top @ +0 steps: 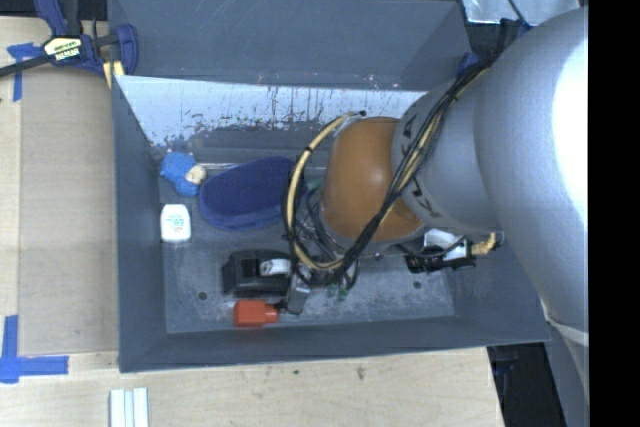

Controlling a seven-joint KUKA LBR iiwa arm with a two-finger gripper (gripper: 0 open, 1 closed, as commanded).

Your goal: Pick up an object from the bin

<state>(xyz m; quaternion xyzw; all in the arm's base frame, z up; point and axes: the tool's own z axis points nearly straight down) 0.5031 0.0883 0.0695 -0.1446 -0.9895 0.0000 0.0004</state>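
1. Gripper [298,295], beneath the smooth orange wrist cover [362,177]; whether it is spread or pressed together cannot be told.
2. Black boxy object [248,273], white-labelled, just beside the gripper near the front wall; its long axis runs left-right.
3. Small red block [254,314], rectangular, just in front of the black object.
4. Grey metal bin [290,40], its floor scuffed.

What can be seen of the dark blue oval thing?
The dark blue oval thing looks soft and matte, perhaps fabric, unmarked. It lies flat on the bin floor, upper left in view, long axis left to right. Its right end is visible beside the arm's cables. A small light blue piece lies by its left end; contact is unclear.
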